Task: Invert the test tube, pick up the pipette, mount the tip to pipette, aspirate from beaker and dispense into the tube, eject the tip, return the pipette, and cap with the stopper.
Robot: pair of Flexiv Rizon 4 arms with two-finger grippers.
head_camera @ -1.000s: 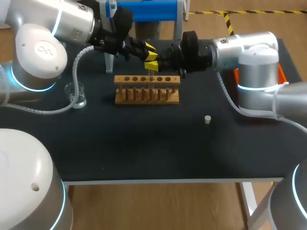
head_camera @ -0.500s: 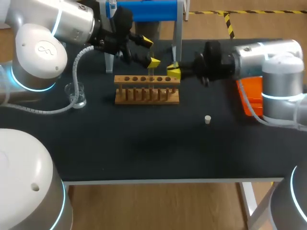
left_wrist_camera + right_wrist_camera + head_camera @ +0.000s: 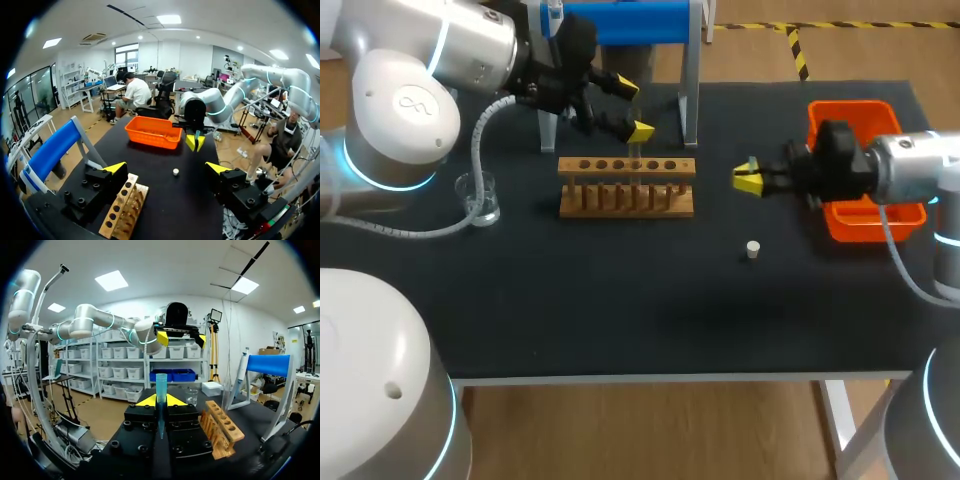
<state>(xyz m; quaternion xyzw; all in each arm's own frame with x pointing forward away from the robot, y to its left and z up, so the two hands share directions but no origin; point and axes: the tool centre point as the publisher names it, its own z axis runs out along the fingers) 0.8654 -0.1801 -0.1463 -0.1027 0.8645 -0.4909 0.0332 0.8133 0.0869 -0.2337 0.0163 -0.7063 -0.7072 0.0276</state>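
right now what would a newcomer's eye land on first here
The right gripper, right of the rack, is shut on a bluish pipette tip held upright. The left gripper hangs open above the rack. A bright orange bin sits at the table's right end, and a small stopper lies alone near the middle.

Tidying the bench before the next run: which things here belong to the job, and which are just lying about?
Job: test tube, pipette tip in right gripper, beaker, stopper, pipette.
Not named in the task: wooden rack, orange bin.
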